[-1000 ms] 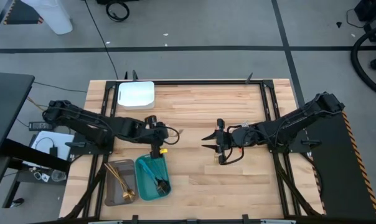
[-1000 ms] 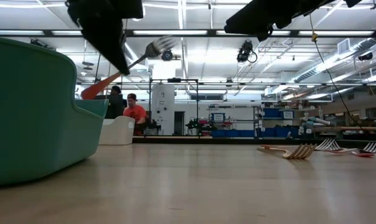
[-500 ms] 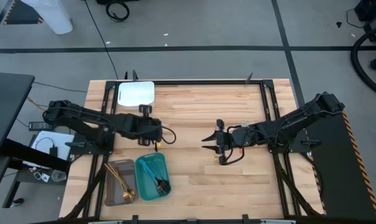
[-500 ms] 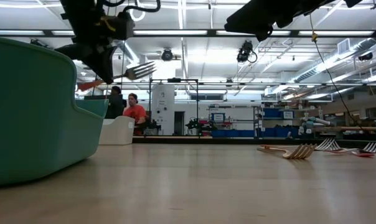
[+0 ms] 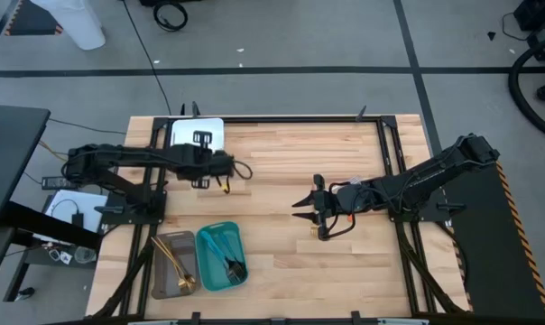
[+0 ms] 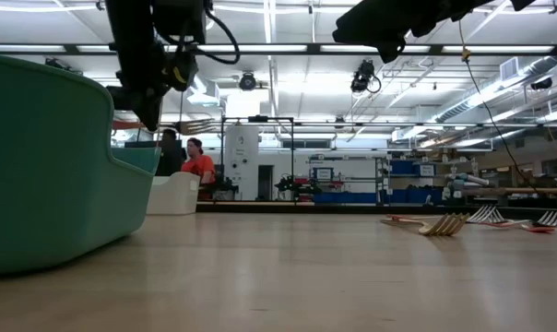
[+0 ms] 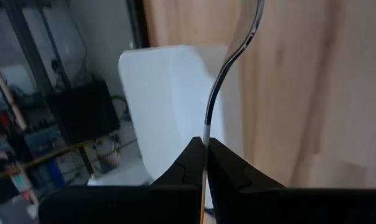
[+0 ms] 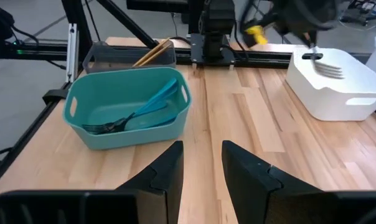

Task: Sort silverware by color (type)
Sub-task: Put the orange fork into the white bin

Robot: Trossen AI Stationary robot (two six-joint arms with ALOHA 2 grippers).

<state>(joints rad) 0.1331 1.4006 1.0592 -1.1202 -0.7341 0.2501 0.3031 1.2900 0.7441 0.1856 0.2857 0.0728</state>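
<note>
Silver fork (image 7: pixel 220 81) pinched in the closed left gripper (image 7: pixel 205 148), held in the air by the white tray (image 5: pixel 197 134) (tines over the tray's rim in the right wrist view). Right gripper (image 5: pixel 301 206) parked mid-table, fingers parted, nothing between them. Teal tray (image 8: pixel 127 112) with blue and dark pieces inside; grey tray (image 5: pixel 171 266) with gold ones.

Silver fork (image 7: pixel 220 87) with an orange handle end, held in the air level over the white tray. Gold pieces (image 5: pixel 175 264) lie in the grey tray; blue ones (image 8: pixel 155 99) and a dark fork (image 8: pixel 107 127) in the teal tray. More forks (image 6: pixel 442 224) lie on the table.
</note>
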